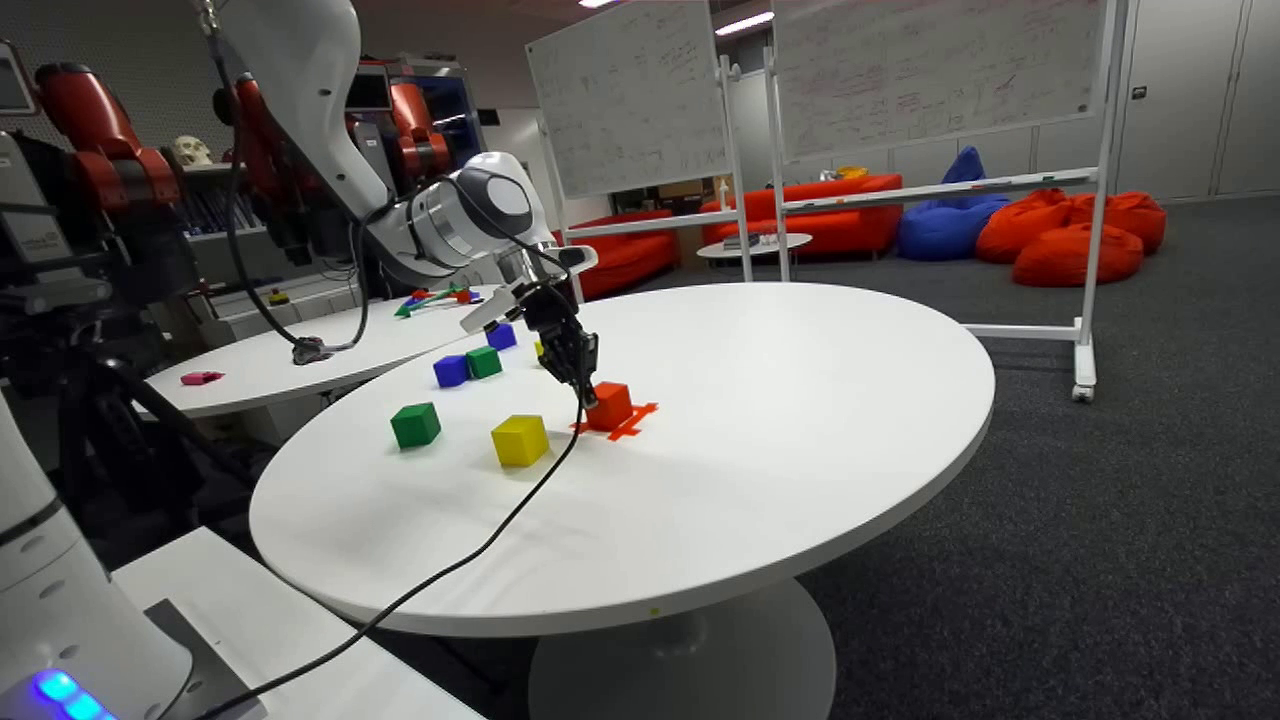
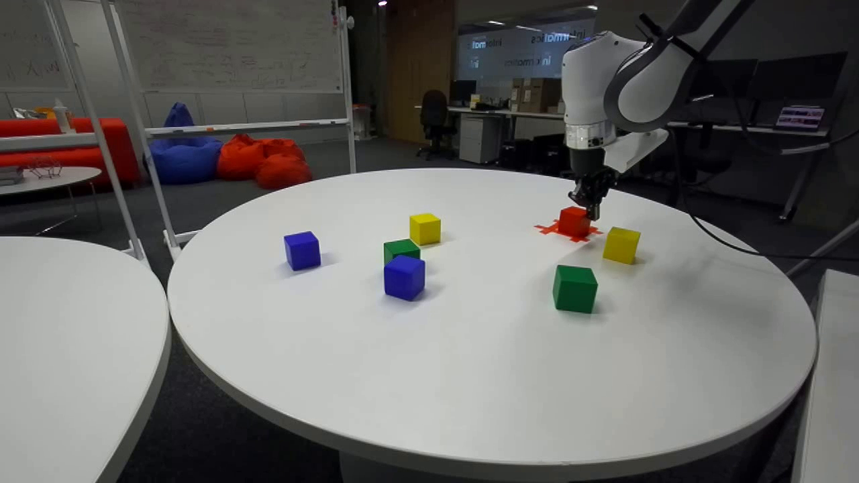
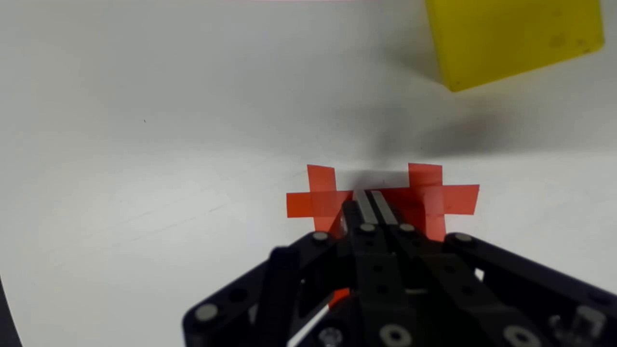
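Far left in an exterior view, two whiteboards are standing, bearing handwriting too small to read. Farther right, beyond the worktop, lettering on glass is spelling "informatics", the word repeating in part nearby.

Seven cubes are resting on the worktop: two blue, two green, two yellow, one red. A blue cube is sitting alone at the left. To its right, a second blue cube is partly covering a green cube just behind, and a yellow cube is sitting slightly farther off. Farther right, another green cube is occupying a nearer spot, while the single red cube is sitting beyond it on strips of red tape.

The jaws are standing pressed together, their fingertips meeting, just beside the red cube's right side; whether they are touching it cannot be told. Rightmost, another yellow cube is sitting near the red one.
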You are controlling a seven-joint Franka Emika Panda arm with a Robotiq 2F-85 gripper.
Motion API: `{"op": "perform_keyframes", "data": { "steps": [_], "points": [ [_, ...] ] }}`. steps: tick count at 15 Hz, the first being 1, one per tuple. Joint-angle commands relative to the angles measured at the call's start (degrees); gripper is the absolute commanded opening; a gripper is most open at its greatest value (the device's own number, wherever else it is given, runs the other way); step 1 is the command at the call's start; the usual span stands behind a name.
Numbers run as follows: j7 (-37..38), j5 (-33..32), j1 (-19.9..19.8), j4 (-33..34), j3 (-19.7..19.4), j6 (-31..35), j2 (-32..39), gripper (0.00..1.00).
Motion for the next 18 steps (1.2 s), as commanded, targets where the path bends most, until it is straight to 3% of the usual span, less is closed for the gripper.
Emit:
{"op": "perform_keyframes", "data": {
  "steps": [1, 2, 4, 13, 18],
  "points": [
    [-0.16, 0.18, 0.18, 0.06, -0.18, -0.06, 0.01, 0.01],
    [-0.16, 0.18, 0.18, 0.06, -0.19, -0.06, 0.01, 0.26],
    [-0.56, -0.17, 0.12, -0.82, -0.17, 1.00, -0.78, 0.32],
    [4.07, -7.77, 2.07, -7.91, -0.98, 1.55, -10.41, 1.00],
    [11.59, -16.39, 1.20, -13.68, 1.78, -0.17, -20.30, 1.00]
  ]
}}
